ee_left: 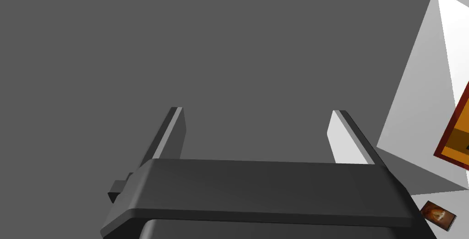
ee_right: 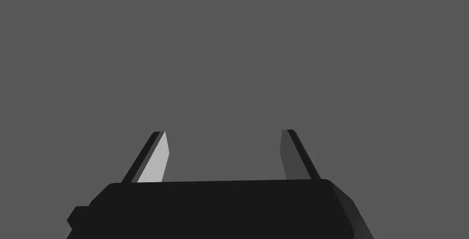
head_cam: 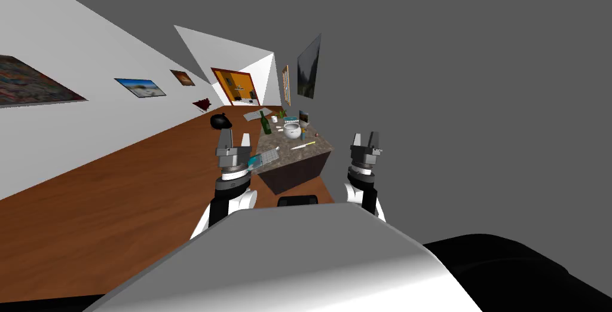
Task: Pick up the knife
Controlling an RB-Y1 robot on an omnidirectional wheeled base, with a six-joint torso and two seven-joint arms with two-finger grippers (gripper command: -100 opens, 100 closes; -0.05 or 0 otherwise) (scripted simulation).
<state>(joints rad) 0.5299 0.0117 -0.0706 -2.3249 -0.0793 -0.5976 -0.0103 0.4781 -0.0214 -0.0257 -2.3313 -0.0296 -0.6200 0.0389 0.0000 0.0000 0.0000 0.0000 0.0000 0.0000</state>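
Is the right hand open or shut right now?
Open: the right hand has its fingers wide apart, nothing between them. The knife lies on the table.

Knife (head_cam: 303,145) is a thin pale thing w/ a yellowish end. It's lying flat on the speckled counter (head_cam: 296,158), near the edge, just beside the white pot (head_cam: 293,130), apart from it afaict.

Table (head_cam: 285,154): speckled stone-look top, dark base; stands on brown wood floor (head_cam: 119,207).
On top, 1 ea.:
- green bottle (head_cam: 265,122), upright, far-left corner
- sm. white cup (head_cam: 275,119), just beside bottle
- white rounded pot (head_cam: 293,130), mid-top
- knife (head_cam: 303,145), pale w/ yellowish end, flat, nr right edge
- teal-and-grey flat item (head_cam: 263,158), front-left corner

Sm. items behind pot: too small to ID.
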